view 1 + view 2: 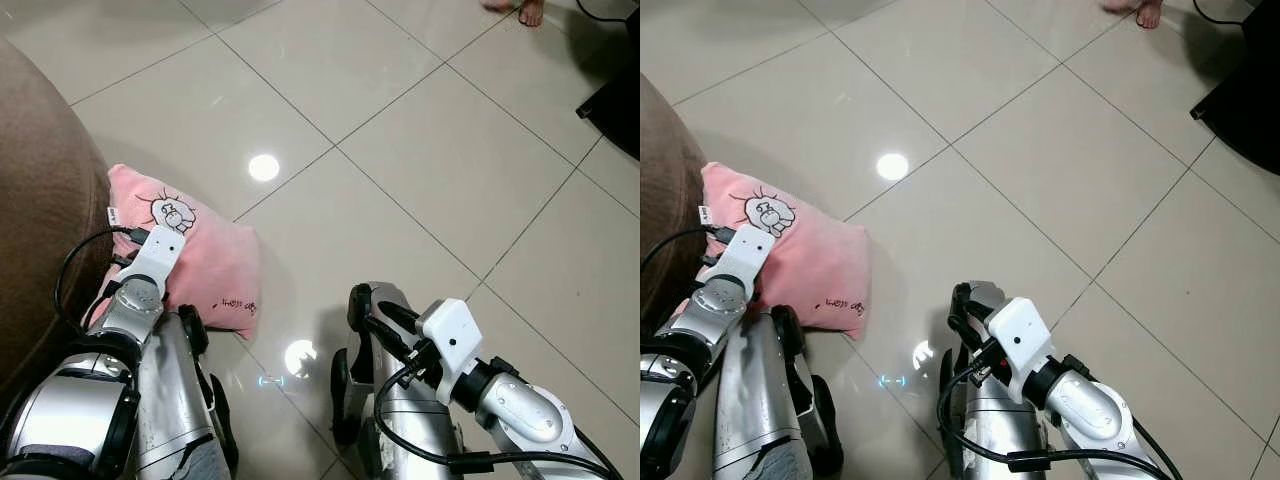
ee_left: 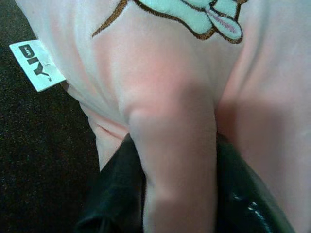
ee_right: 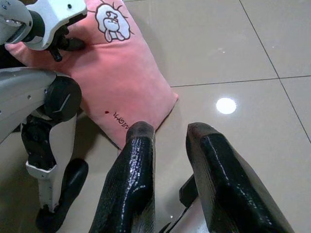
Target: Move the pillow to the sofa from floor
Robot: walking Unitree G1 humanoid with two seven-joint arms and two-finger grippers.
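The pink pillow [image 1: 200,260] lies on the tiled floor [image 1: 400,150] against the brown sofa [image 1: 40,230]. The left gripper [image 2: 177,160] pinches a fold of it — keep that bite firm and lift straight up, clear of the sofa's edge; the right gripper [image 3: 170,145] idles beside the pillow, fingers slightly parted

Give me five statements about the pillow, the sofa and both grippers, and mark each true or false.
1. The pink pillow lies on the tiled floor beside the brown sofa. True.
2. The left gripper has pinched a fold of the pillow's fabric between its fingers. True.
3. The right gripper holds the pillow's corner. False: its fingers stand apart with nothing between them, short of the pillow.
4. The pillow is plain, without any picture. False: a cartoon figure is stitched on it.
5. The pillow already rests on the sofa seat. False: it is on the floor.
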